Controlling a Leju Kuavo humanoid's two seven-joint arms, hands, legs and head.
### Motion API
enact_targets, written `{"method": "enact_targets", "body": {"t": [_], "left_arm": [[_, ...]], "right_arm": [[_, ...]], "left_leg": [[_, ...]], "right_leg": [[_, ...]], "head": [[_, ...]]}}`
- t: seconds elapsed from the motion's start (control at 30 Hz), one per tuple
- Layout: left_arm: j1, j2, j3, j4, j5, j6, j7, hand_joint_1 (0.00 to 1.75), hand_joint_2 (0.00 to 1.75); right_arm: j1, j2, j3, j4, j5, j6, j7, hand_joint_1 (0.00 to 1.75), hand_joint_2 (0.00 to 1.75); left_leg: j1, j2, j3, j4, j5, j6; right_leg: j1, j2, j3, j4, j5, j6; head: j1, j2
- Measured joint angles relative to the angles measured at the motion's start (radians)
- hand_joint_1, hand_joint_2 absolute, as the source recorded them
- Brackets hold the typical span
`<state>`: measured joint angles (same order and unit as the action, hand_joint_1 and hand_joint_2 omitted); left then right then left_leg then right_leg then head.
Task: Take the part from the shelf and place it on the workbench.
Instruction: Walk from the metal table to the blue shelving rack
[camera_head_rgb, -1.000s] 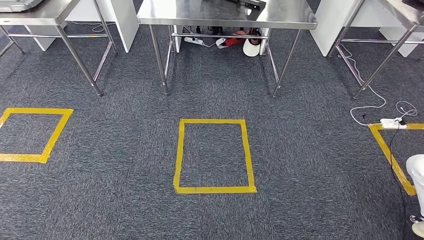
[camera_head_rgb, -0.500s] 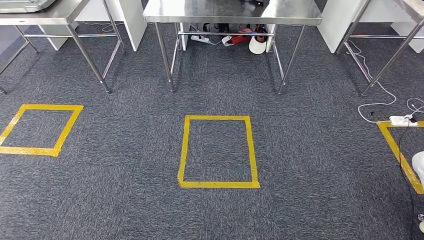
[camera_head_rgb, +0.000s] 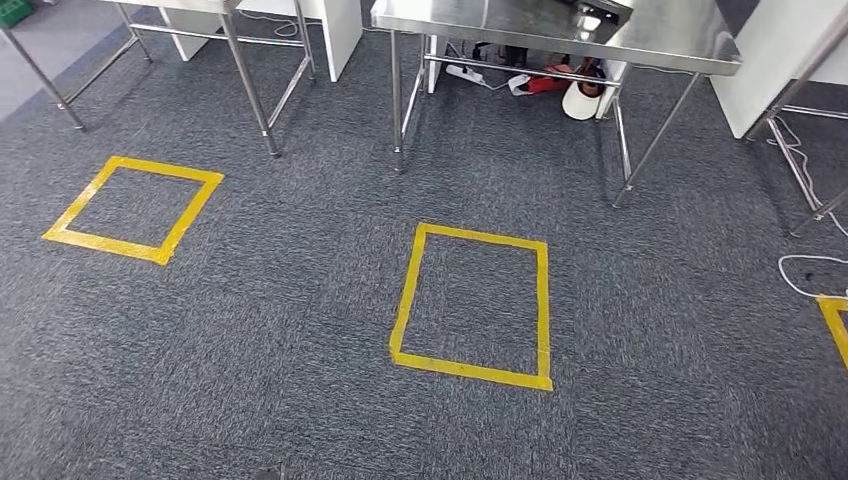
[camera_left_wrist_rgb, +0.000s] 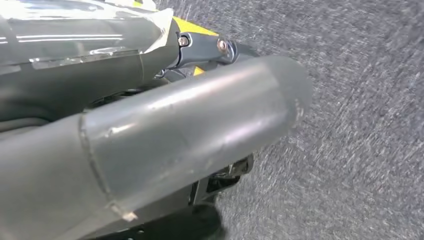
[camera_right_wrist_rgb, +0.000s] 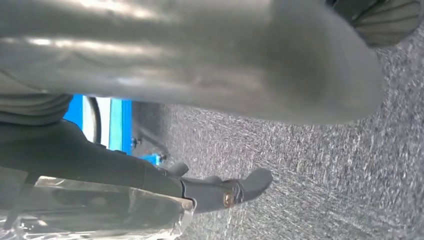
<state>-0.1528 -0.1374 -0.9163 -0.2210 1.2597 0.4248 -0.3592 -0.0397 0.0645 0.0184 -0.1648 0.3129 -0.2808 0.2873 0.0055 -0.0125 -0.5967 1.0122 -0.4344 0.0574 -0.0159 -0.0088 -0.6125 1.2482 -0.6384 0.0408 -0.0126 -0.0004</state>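
Two hands hung over the grey carpet (camera_head_rgb: 280, 340), and where the part was could not be told. The left hand (camera_left_wrist_rgb: 165, 125) and the right hand (camera_right_wrist_rgb: 190, 60) each showed a thick thumb and dark fingers (camera_right_wrist_rgb: 250, 182) lying straight beside glossy film. Neither grasped anything. A yellow tape rectangle (camera_head_rgb: 404, 300) lay before a steel bench (camera_head_rgb: 560, 40).

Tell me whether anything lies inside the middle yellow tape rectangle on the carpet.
No: the middle yellow tape rectangle in the head view encloses only bare grey carpet.
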Motion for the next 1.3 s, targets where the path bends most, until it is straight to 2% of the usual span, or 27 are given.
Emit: {"method": "enact_targets", "body": {"t": [0.03,0.07,0.1,0.17,0.23,0.27,0.33,0.37,0.43,0.5,0.53,0.57,0.6,0.63,0.7,0.77,0.83,0.87,0.9,0.97,1.03,1.07,1.1,1.17,1.2,1.27,1.3], "left_arm": [[0.000,0.000,0.001,0.000,0.003,-0.004,0.003,0.00,0.00],[0.000,0.000,0.001,0.000,0.005,-0.007,0.005,0.00,0.00],[0.001,0.000,0.002,0.000,0.005,-0.010,0.006,0.00,0.00],[0.000,-0.001,0.002,-0.001,0.000,-0.013,0.003,0.00,0.00],[-0.001,-0.001,0.002,-0.001,-0.004,-0.004,0.001,0.00,0.00],[-0.001,-0.001,0.002,-0.001,-0.005,0.005,0.003,0.00,0.00],[-0.001,0.000,0.002,-0.001,-0.006,0.023,0.008,0.00,0.00],[-0.001,0.000,0.002,-0.001,-0.005,0.030,0.009,0.00,0.00],[-0.001,0.000,0.002,-0.001,-0.005,0.040,0.009,0.00,0.00],[-0.002,-0.002,0.002,-0.001,-0.005,0.043,0.007,0.00,0.00],[-0.003,-0.003,0.002,-0.001,-0.005,0.042,0.005,0.00,0.00],[-0.003,-0.003,0.002,-0.001,-0.006,0.038,0.002,0.00,0.00],[-0.003,-0.003,0.002,-0.002,-0.007,0.032,0.000,0.00,0.00],[-0.003,-0.003,0.002,-0.002,-0.009,0.025,-0.001,0.00,0.00],[-0.005,-0.006,0.002,-0.003,-0.012,0.015,-0.003,0.00,0.00],[-0.008,-0.010,0.002,-0.004,-0.013,0.012,-0.003,0.00,0.00],[-0.010,-0.013,0.002,-0.004,-0.013,0.010,-0.004,0.00,0.00],[-0.011,-0.015,0.002,-0.004,-0.012,0.009,-0.004,0.00,0.00],[-0.011,-0.016,0.002,-0.004,-0.011,0.009,-0.004,0.00,0.00],[-0.013,-0.020,0.002,-0.004,-0.010,0.008,-0.004,0.00,0.00],[-0.015,-0.022,0.002,-0.004,-0.007,0.003,-0.004,0.00,0.00],[-0.016,-0.023,0.002,-0.004,-0.006,-0.001,-0.003,0.00,0.00],[-0.016,-0.024,0.002,-0.004,-0.004,-0.005,-0.002,0.00,0.00],[-0.017,-0.026,0.003,-0.004,-0.002,-0.013,-0.001,0.00,0.00],[-0.017,-0.027,0.003,-0.004,-0.002,-0.018,0.000,0.00,0.00],[-0.018,-0.028,0.004,-0.004,-0.001,-0.029,0.001,0.00,0.00],[-0.018,-0.028,0.004,-0.004,-0.001,-0.033,0.003,0.00,0.00]], "right_arm": [[0.002,0.000,0.000,0.000,0.001,0.003,0.000,0.00,0.00],[0.003,0.000,0.000,0.000,0.002,0.006,0.000,0.00,0.00],[0.004,-0.001,0.000,0.000,0.003,0.009,0.000,0.00,0.00],[0.005,-0.001,0.001,0.000,0.005,0.014,0.000,0.00,0.00],[0.004,-0.001,0.003,0.000,0.007,0.019,-0.002,0.00,0.00],[0.003,-0.002,0.005,0.000,0.010,0.023,-0.004,0.00,0.00],[0.001,-0.002,0.011,0.000,0.017,0.034,-0.011,0.00,0.00],[0.000,-0.003,0.015,0.000,0.022,0.040,-0.016,0.00,0.00],[0.001,-0.003,0.022,0.000,0.033,0.048,-0.024,0.00,0.00],[0.005,-0.004,0.029,0.000,0.045,0.054,-0.029,0.00,0.00],[0.007,-0.006,0.034,0.000,0.051,0.058,-0.031,0.00,0.00],[0.006,-0.007,0.039,0.000,0.056,0.061,-0.032,0.00,0.00],[0.005,-0.008,0.043,0.000,0.061,0.064,-0.033,0.00,0.00],[0.003,-0.007,0.047,0.000,0.064,0.066,-0.034,0.00,0.00],[0.000,-0.007,0.055,0.000,0.070,0.067,-0.035,0.00,0.00],[-0.002,-0.008,0.063,0.000,0.075,0.070,-0.036,0.00,0.00],[-0.004,-0.008,0.069,-0.001,0.078,0.074,-0.036,0.00,0.00],[-0.005,-0.009,0.071,-0.001,0.079,0.076,-0.036,0.00,0.00],[-0.006,-0.009,0.072,-0.002,0.080,0.077,-0.036,0.00,0.00],[-0.006,-0.009,0.074,-0.002,0.081,0.079,-0.036,0.00,0.00],[-0.004,-0.009,0.078,-0.002,0.083,0.081,-0.037,0.00,0.00],[-0.003,-0.009,0.080,-0.002,0.084,0.081,-0.036,0.00,0.00],[-0.002,-0.010,0.082,-0.002,0.085,0.082,-0.035,0.00,0.00],[-0.002,-0.010,0.087,-0.002,0.087,0.083,-0.033,0.00,0.00],[-0.003,-0.010,0.088,-0.002,0.088,0.083,-0.032,0.00,0.00],[-0.006,-0.009,0.090,-0.002,0.089,0.082,-0.029,0.00,0.00],[-0.008,-0.008,0.090,-0.002,0.088,0.082,-0.026,0.00,0.00]], "left_leg": [[-0.001,-0.014,-0.004,0.000,0.003,0.001],[-0.003,-0.028,-0.006,0.000,0.006,0.001],[-0.003,-0.043,-0.007,0.001,0.009,-0.001],[-0.005,-0.068,-0.008,0.002,0.015,-0.008],[-0.009,-0.086,-0.012,0.003,0.020,-0.016],[-0.010,-0.093,-0.014,0.002,0.023,-0.021],[-0.009,-0.100,-0.020,0.003,0.026,-0.032],[-0.009,-0.086,-0.028,0.016,0.015,-0.036],[-0.006,-0.035,-0.065,0.097,-0.044,-0.044],[-0.001,-0.003,-0.120,0.229,-0.114,-0.055],[0.003,0.003,-0.137,0.273,-0.130,-0.060],[0.006,0.007,-0.136,0.282,-0.127,-0.064],[0.009,0.013,-0.115,0.251,-0.106,-0.066],[0.011,0.026,-0.077,0.187,-0.076,-0.067],[0.010,0.068,-0.006,0.059,-0.034,-0.061],[0.004,0.084,0.016,0.013,-0.026,-0.048],[-0.002,0.060,0.013,0.009,-0.021,-0.033],[-0.002,0.049,0.014,0.003,-0.017,-0.025],[-0.001,0.037,0.014,-0.002,-0.012,-0.017],[0.002,0.013,0.011,-0.008,-0.003,-0.004],[0.001,-0.016,0.004,-0.007,0.002,0.003],[0.000,-0.031,0.002,-0.007,0.004,0.003],[0.000,-0.047,0.002,-0.006,0.006,0.002],[0.000,-0.075,0.002,-0.005,0.009,-0.002],[-0.002,-0.086,0.001,-0.003,0.009,-0.006],[-0.005,-0.103,-0.003,0.000,0.011,-0.016],[-0.006,-0.111,-0.006,0.000,0.013,-0.022]], "right_leg": [[0.001,0.003,-0.019,0.039,-0.010,0.003],[0.002,0.005,-0.017,0.035,0.000,0.008],[0.002,0.009,0.006,-0.012,0.024,0.014],[0.001,0.040,0.080,-0.164,0.085,0.018],[0.004,0.064,0.117,-0.254,0.116,0.007],[0.008,0.063,0.118,-0.261,0.119,-0.001],[0.002,0.042,0.118,-0.264,0.128,-0.016],[-0.002,0.032,0.119,-0.266,0.132,-0.026],[-0.009,0.008,0.119,-0.268,0.140,-0.040],[-0.006,-0.018,0.115,-0.267,0.141,-0.044],[-0.006,-0.032,0.113,-0.267,0.141,-0.044],[-0.005,-0.045,0.113,-0.267,0.141,-0.043],[-0.006,-0.057,0.113,-0.266,0.141,-0.043],[-0.006,-0.067,0.114,-0.266,0.140,-0.042],[0.001,-0.085,0.117,-0.265,0.135,-0.034],[0.011,-0.100,0.119,-0.265,0.132,-0.023],[0.016,-0.116,0.123,-0.267,0.131,-0.010],[0.013,-0.106,0.122,-0.262,0.126,-0.004],[0.010,-0.085,0.114,-0.242,0.111,0.000],[0.003,-0.027,0.065,-0.141,0.059,-0.003],[0.004,-0.003,0.001,-0.018,0.014,-0.005],[0.004,0.002,-0.012,0.007,0.013,-0.001],[0.003,0.006,-0.007,-0.007,0.028,0.005],[-0.001,0.031,0.047,-0.127,0.086,0.018],[-0.002,0.050,0.073,-0.190,0.111,0.019],[-0.001,0.073,0.096,-0.255,0.134,0.010],[0.003,0.067,0.098,-0.258,0.136,0.002]], "head": [[0.000,0.000],[0.000,0.000],[0.000,0.000],[0.000,0.000],[0.000,0.000],[-0.001,0.000],[0.000,0.000],[-0.002,0.000],[-0.009,0.000],[-0.014,0.000],[-0.014,0.000],[-0.014,0.000],[-0.014,0.000],[-0.015,0.000],[-0.014,0.000],[-0.008,0.000],[-0.005,0.000],[-0.005,0.000],[-0.004,0.000],[0.001,0.000],[0.004,0.000],[0.004,0.000],[0.004,0.000],[0.005,0.000],[0.005,0.000],[0.005,0.000],[0.005,0.000]]}}
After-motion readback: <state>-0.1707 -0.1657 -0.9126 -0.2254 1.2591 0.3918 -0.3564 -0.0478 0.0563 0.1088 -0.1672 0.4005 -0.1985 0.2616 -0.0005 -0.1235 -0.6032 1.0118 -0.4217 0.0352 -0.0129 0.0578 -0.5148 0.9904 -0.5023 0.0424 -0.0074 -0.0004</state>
